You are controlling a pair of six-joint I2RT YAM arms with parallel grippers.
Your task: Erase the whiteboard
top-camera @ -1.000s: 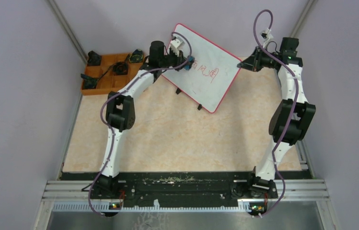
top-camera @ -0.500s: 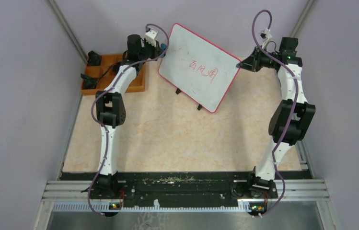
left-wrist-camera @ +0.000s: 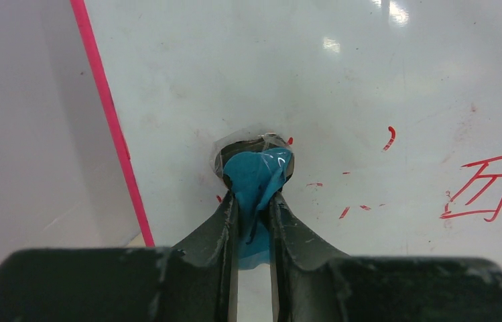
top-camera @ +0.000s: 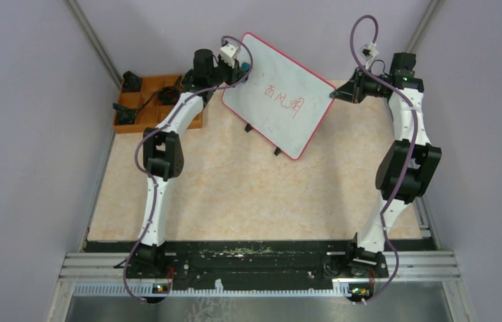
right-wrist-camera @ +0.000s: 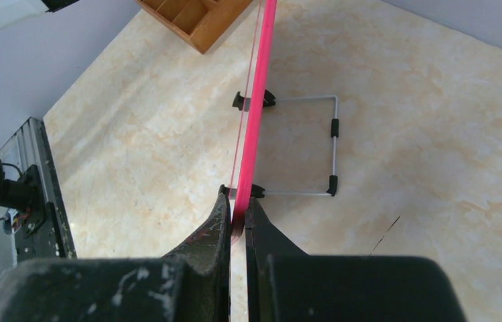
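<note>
The whiteboard stands tilted at the back of the table, white with a red-pink frame. Red handwritten characters mark its middle; they also show at the right of the left wrist view, with small red specks nearby. My left gripper is shut on a blue eraser pad that presses on the board's upper left area, near the frame. My right gripper is shut on the board's right edge; the right wrist view shows its fingers clamping the red-pink frame.
An orange compartment tray with several black parts sits left of the board, under my left arm; its corner shows in the right wrist view. The board's black feet and wire stand rest on the beige tabletop. Grey walls close in behind.
My left gripper with the blue pad went from the board's middle-left out past its upper left corner, then came back onto the upper left area. The right gripper stayed on the edge.
</note>
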